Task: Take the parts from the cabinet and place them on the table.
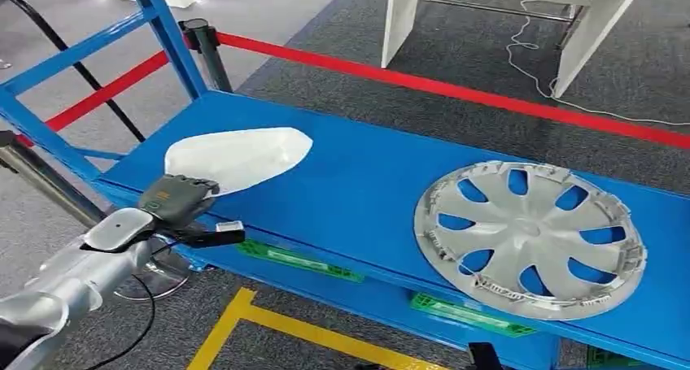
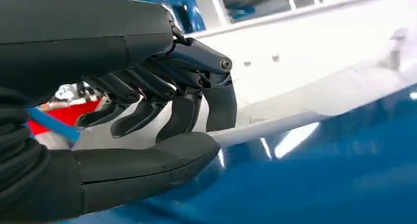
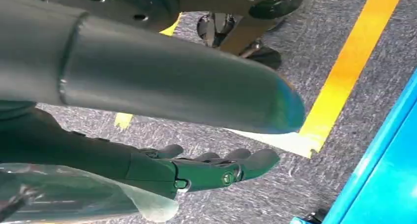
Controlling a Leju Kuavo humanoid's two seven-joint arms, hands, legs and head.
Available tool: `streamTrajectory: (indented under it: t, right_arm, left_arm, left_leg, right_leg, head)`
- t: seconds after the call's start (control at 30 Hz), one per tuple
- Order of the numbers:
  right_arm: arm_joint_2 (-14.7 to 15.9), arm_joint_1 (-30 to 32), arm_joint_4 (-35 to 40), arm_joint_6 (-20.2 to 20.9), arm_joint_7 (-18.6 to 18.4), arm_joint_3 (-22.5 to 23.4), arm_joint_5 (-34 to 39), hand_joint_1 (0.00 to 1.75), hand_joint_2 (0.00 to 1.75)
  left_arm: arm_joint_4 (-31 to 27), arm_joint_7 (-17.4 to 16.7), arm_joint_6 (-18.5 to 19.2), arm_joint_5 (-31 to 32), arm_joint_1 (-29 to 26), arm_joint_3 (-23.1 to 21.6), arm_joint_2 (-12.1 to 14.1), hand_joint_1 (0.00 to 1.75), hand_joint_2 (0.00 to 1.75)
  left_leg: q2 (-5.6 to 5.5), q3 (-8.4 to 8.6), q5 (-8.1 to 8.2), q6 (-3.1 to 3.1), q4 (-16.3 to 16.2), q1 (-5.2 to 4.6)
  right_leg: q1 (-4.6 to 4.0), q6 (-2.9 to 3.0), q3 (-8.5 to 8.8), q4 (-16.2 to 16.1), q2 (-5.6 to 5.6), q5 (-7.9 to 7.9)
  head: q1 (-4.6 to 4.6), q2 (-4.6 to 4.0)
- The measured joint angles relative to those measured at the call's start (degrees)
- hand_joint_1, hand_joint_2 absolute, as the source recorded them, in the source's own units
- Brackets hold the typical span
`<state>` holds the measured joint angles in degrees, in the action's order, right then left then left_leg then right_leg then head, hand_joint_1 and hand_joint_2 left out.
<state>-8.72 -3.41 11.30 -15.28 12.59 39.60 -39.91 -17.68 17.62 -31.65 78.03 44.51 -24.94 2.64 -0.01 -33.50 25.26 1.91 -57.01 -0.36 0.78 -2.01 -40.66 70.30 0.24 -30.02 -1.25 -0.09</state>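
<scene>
- Green crates with pale label strips (image 1: 299,260) are showing below the blue shelf's (image 1: 366,183) front edge, their print too small to read.
- No other text is appearing.

Glossy blue shelf (image 1: 366,183); matt silver plastic hubcap (image 1: 529,238); smooth white part (image 1: 240,154).

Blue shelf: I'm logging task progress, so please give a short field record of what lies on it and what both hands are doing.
surface: blue metal shelf
part near hand: white pointed plastic cover, lying flat
other part: silver spoked wheel cover, lying flat, apart from the white one
left hand: at the white cover's edge, fingers curled over it, thumb below
right hand: fingers spread, above grey carpet
</scene>
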Motion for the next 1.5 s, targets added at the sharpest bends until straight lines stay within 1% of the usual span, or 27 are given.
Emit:
streamTrajectory:
  t: [0.03, 0.07, 0.1, 0.13, 0.23, 0.3, 0.37, 0.43, 0.5, 0.57, 0.6, 0.73, 0.77, 0.8, 0.83, 0.9, 0.93, 0.97, 1.0, 1.07, 1.13, 1.2, 1.27, 1.33, 1.4, 1.43, 1.5]
  right_arm:
    - [0.0, -0.1, 0.0, 0.0, -0.1, 0.1, 0.0, 0.0, 0.0]
    - [0.0, -0.1, 0.0, -0.1, -0.2, 0.3, 0.0, 0.0, 0.0]
    - [-0.1, -0.2, 0.0, -0.1, -0.4, 0.4, 0.0, 0.0, 0.0]
    - [-0.2, -0.3, 0.0, -0.1, -0.5, 0.5, 0.0, 0.0, 0.0]
    - [-0.2, 0.1, 0.0, -0.2, -0.7, 1.1, 0.0, 0.0, 0.0]
    - [-0.4, -0.1, 0.0, -0.3, -0.6, 1.5, 0.1, 0.0, 0.0]
    - [-0.5, -0.2, 0.0, -0.2, -0.5, 1.9, 0.2, 0.0, 0.0]
    - [-0.5, -0.1, 0.0, -0.3, -0.5, 2.3, 0.3, 0.0, 0.0]
    - [-0.5, -0.1, 0.0, -0.3, -0.5, 2.9, 0.3, 0.0, 0.0]
    - [-0.5, -0.1, 0.0, -0.4, -0.5, 3.1, 0.3, 0.0, 0.0]
    - [-0.6, -0.1, 0.0, -0.4, -0.5, 3.2, 0.4, 0.0, 0.0]
    - [-0.9, 0.0, 0.0, -0.9, -0.5, 4.1, 0.9, 0.0, 0.0]
    - [-0.9, 0.0, 0.0, -1.0, -0.5, 4.4, 1.1, 0.0, 0.0]
    - [-0.9, 0.1, 0.0, -1.1, -0.5, 4.6, 1.2, 0.0, 0.0]
    - [-0.9, 0.1, 0.0, -1.2, -0.4, 4.8, 1.2, 0.0, 0.0]
    - [-0.9, 0.0, 0.0, -1.2, -0.4, 5.2, 1.2, 0.0, 0.0]
    - [-0.9, -0.1, 0.0, -1.2, -0.3, 5.4, 1.2, 0.0, 0.0]
    - [-0.9, 0.0, 0.0, -1.3, -0.4, 5.6, 1.3, 0.0, 0.0]
    - [-0.9, 0.0, 0.0, -1.3, -0.3, 5.7, 1.4, 0.0, 0.0]
    - [-1.0, -0.1, 0.0, -1.4, -0.3, 6.1, 1.5, 0.0, 0.0]
    - [-1.3, -0.3, 0.0, -1.4, -0.3, 6.4, 1.6, 0.0, 0.0]
    - [-1.5, -0.3, 0.0, -1.7, -0.3, 6.7, 2.0, 0.0, 0.0]
    - [-1.7, -0.2, 0.0, -2.0, -0.3, 7.1, 2.2, 0.0, 0.0]
    - [-1.8, -0.6, -0.1, -2.3, 0.1, 7.4, 2.1, 0.0, 0.0]
    - [-1.9, -0.5, -0.1, -2.5, 0.6, 7.6, 2.1, 0.0, 0.0]
    - [-1.9, -0.5, -0.1, -2.6, 0.8, 7.6, 2.1, 0.0, 0.0]
    - [-1.9, -0.5, -0.1, -2.9, 1.0, 7.8, 2.1, 0.0, 0.0]
  left_arm:
    - [0.0, -0.2, -0.8, -0.4, 0.2, 0.1, -0.2, 1.75, 1.75]
    - [0.0, -0.3, -1.6, -0.9, 0.4, 0.2, -0.5, 1.75, 1.75]
    - [-0.1, -0.3, -2.3, -1.4, 0.7, 0.3, -0.6, 1.75, 1.75]
    - [-0.3, 0.0, -3.6, -2.2, 0.8, 0.5, -0.9, 1.75, 1.75]
    - [-1.4, 0.9, -6.7, -3.6, 0.9, 1.6, -2.1, 1.75, 1.75]
    - [-2.7, 2.1, -7.5, -4.4, 0.8, 1.9, -3.0, 1.75, 1.75]
    - [-4.3, 3.7, -7.7, -5.3, 0.4, 2.0, -4.2, 1.75, 1.75]
    - [-5.9, 4.4, -7.8, -5.7, -0.8, 2.1, -5.5, 1.75, 1.75]
    - [-7.4, 4.5, -7.8, -5.7, -1.7, 2.0, -6.4, 1.75, 1.75]
    - [-8.8, 4.5, -8.0, -5.7, -1.8, 2.0, -7.0, 1.75, 1.75]
    - [-9.7, 4.4, -8.1, -5.2, -1.8, 2.0, -7.2, 1.75, 1.75]
    - [-13.8, 2.1, -8.3, -2.6, -3.3, 1.5, -8.3, 1.75, 1.75]
    - [-14.8, 1.7, -8.3, -2.5, -3.8, 1.4, -8.8, 1.75, 1.75]
    - [-16.1, 1.3, -8.3, -2.9, -4.4, 1.2, -9.3, 1.75, 1.75]
    - [-17.3, 1.2, -8.3, -3.3, -4.9, 1.0, -9.7, 1.75, 1.75]
    - [-19.6, 0.9, -8.3, -3.9, -6.5, 0.5, -10.3, 1.75, 1.75]
    - [-20.1, 0.7, -8.3, -4.1, -7.1, 0.2, -10.5, 1.75, 1.75]
    - [-20.8, 0.7, -8.3, -4.3, -7.7, 0.0, -10.7, 1.75, 1.75]
    - [-21.6, 0.7, -8.3, -4.6, -8.5, 0.0, -10.8, 1.75, 1.75]
    - [-23.9, -0.5, -8.3, -4.2, -9.7, -0.2, -10.8, 1.75, 1.75]
    - [-25.9, -1.4, -8.3, -3.8, -10.6, -0.4, -10.8, 1.75, 1.75]
    - [-27.3, -1.5, -8.3, -3.7, -11.5, -1.0, -10.9, 1.75, 1.75]
    - [-28.5, -1.6, -8.1, -3.7, -12.6, -1.5, -10.8, 1.75, 1.75]
    - [-29.9, -2.1, -7.9, -3.9, -13.7, -1.8, -10.8, 1.75, 1.75]
    - [-31.5, -2.6, -7.9, -4.5, -15.0, -2.3, -10.7, 1.75, 1.75]
    - [-32.2, -2.7, -7.9, -4.9, -15.9, -2.5, -10.7, 1.75, 1.75]
    - [-33.3, -3.0, -8.0, -5.2, -17.7, -2.8, -10.6, 1.75, 1.75]
  left_leg:
    - [-0.07, 0.0, 0.21, -0.28, -0.3, 0.15]
    - [-0.09, -0.06, 0.65, -0.67, -0.9, 0.23]
    - [-0.16, -0.49, 0.94, -1.08, -1.4, -0.2]
    - [-0.21, -0.86, 0.93, -1.16, -1.9, -0.19]
    - [-0.22, -0.84, 0.84, -1.39, -2.0, -0.09]
    - [-0.21, -1.83, 3.65, -2.13, -4.8, 0.03]
    - [-0.19, -5.07, 8.48, -2.64, -13.4, 0.43]
    - [-0.19, -7.36, 10.72, -2.82, -19.9, 0.56]
    - [-0.19, -5.01, 7.51, -2.52, -15.9, 0.59]
    - [-0.23, 0.3, 2.63, -1.72, -5.5, 0.45]
    - [-0.36, 1.73, 2.87, -1.36, -2.7, 0.23]
    - [-0.34, 1.32, 2.22, -1.02, -1.7, -0.31]
    - [-0.17, 1.3, 1.33, -0.44, -0.6, 0.38]
    - [-0.09, 0.96, 0.77, -0.09, -0.3, 0.24]
    - [-0.09, 0.51, 0.44, 0.31, -0.3, 0.23]
    - [0.03, -0.47, -0.25, 0.36, -0.3, 0.02]
    - [0.09, -1.02, -0.64, 0.36, -0.4, -0.07]
    - [0.14, -1.57, -1.04, 0.33, -0.5, -0.1]
    - [0.18, -2.09, -1.39, 0.24, -0.5, -0.1]
    - [0.18, -3.16, -1.98, -0.14, -1.1, 0.02]
    - [0.12, -4.08, -2.39, -0.66, -1.9, -0.28]
    - [0.13, -4.33, -3.51, -1.0, -1.9, -0.33]
    - [-0.14, -4.61, -3.95, -1.47, -1.9, -0.31]
    - [-0.17, -5.88, 1.48, -2.32, -5.4, -0.02]
    - [-0.13, -7.92, 8.1, -2.89, -14.9, 0.21]
    - [-0.14, -8.36, 9.33, -2.98, -18.6, 0.23]
    - [-0.13, -6.68, 6.91, -2.84, -19.5, 0.24]
  right_leg:
    - [0.12, -0.17, 2.35, -5.1, -0.15, 2.65]
    - [0.28, -0.31, 4.43, -9.8, -0.35, 4.04]
    - [-0.03, -0.24, 5.72, -10.5, -0.29, 2.98]
    - [0.08, 0.63, 5.56, -10.6, 0.0, 2.9]
    - [0.02, 1.55, 5.57, -10.6, -0.04, 3.08]
    - [0.35, 2.15, 5.73, -10.8, -0.22, 3.39]
    - [0.35, 2.26, 5.63, -10.8, -0.25, 3.41]
    - [0.35, 2.28, 5.59, -10.8, -0.25, 3.42]
    - [0.33, 2.25, 5.58, -10.7, -0.13, 3.49]
    - [0.29, 2.08, 5.64, -10.8, 0.02, 3.65]
    - [0.29, 1.84, 5.53, -10.8, 0.05, 3.8]
    - [0.4, 0.23, 4.85, -11.2, -0.02, 4.97]
    - [0.41, -0.08, 4.51, -10.9, -0.1, 4.29]
    - [0.34, -0.22, 3.61, -9.7, -0.16, 2.09]
    - [0.3, -0.26, 2.81, -6.6, -0.11, -0.79]
    - [0.32, -0.43, 0.38, 2.2, -0.11, -5.95]
    - [0.29, -0.53, -0.22, 5.2, -0.15, -6.91]
    - [0.31, -0.56, 0.23, 5.8, -0.16, -6.11]
    - [0.31, -0.61, 1.79, 4.2, -0.17, -4.27]
    - [0.41, -0.68, 8.18, -5.2, -0.24, 0.06]
    - [0.17, -0.7, 12.76, -12.0, -0.06, -1.74]
    - [0.15, -0.27, 12.15, -11.8, 0.06, -1.68]
    - [0.42, 0.76, 10.73, -11.9, -0.16, -0.79]
    - [0.43, 2.22, 10.26, -11.9, -0.29, 0.15]
    - [0.29, 2.45, 8.69, -11.8, -0.33, 1.46]
    - [0.25, 2.49, 7.94, -11.8, -0.37, 2.04]
    - [0.11, 2.48, 6.56, -11.7, -0.46, 3.07]
  head:
    - [0.02, 0.0]
    - [-0.04, 0.0]
    - [-0.15, 0.0]
    - [0.05, 0.0]
    - [-0.04, 0.0]
    - [0.51, 0.0]
    - [0.57, 0.0]
    - [0.57, 0.0]
    - [0.57, 0.0]
    - [0.57, 0.0]
    - [0.5, 0.0]
    - [0.61, 0.0]
    - [0.44, 0.0]
    - [0.44, 0.0]
    - [0.15, 0.0]
    - [0.07, 0.0]
    - [0.0, 0.0]
    - [0.02, 0.0]
    - [0.02, 0.0]
    - [0.02, 0.0]
    - [-0.02, 0.0]
    - [0.0, 0.0]
    - [-0.04, 0.0]
    - [0.22, 0.0]
    - [0.33, 0.0]
    - [0.37, 0.0]
    - [0.37, 0.0]
